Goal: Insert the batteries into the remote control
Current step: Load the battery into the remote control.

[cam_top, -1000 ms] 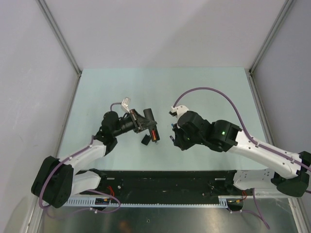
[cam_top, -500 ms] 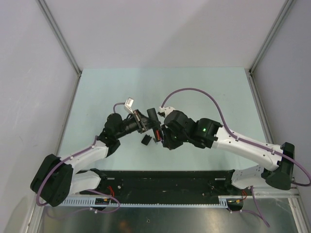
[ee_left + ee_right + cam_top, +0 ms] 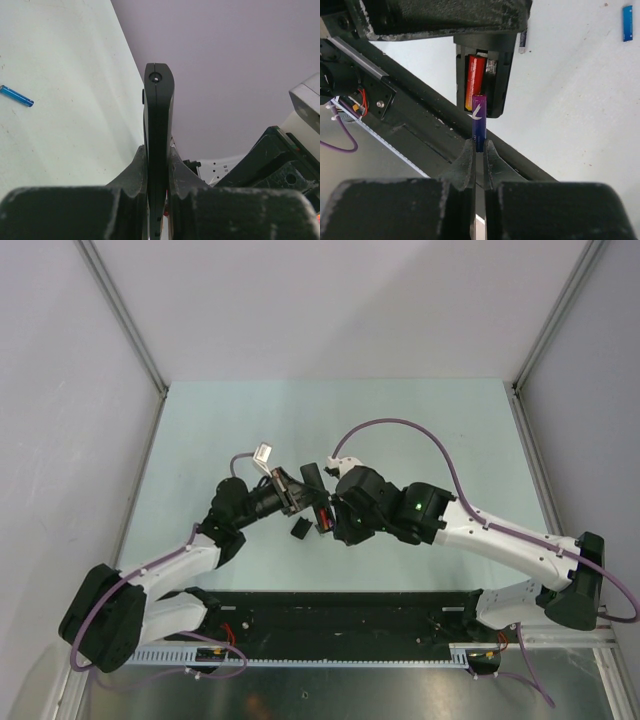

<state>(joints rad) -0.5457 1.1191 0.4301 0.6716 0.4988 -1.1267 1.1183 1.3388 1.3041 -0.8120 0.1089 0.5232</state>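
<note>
**While one slot stands bare, line the cell up before pressing**

With its jaws clamped tight on the remote control (image 3: 158, 100), the left end effector (image 3: 158, 162) holds it above the desk (image 3: 60, 75), near the middle, with the open bay turned toward the right arm. The right end effector (image 3: 479, 152) pinches a purple battery (image 3: 479, 125) just at the bay's mouth. A red-orange battery (image 3: 473, 82) fills one slot. The purple cell likely needs angling along the bare slot beside it, one end seated first, then pressing flat. A skewed push could jam or drop it.

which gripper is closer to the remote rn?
Left. The left gripper is clamped on the remote itself. The right gripper sits just off its open battery bay, holding a purple battery with its tip at the bay.
</note>
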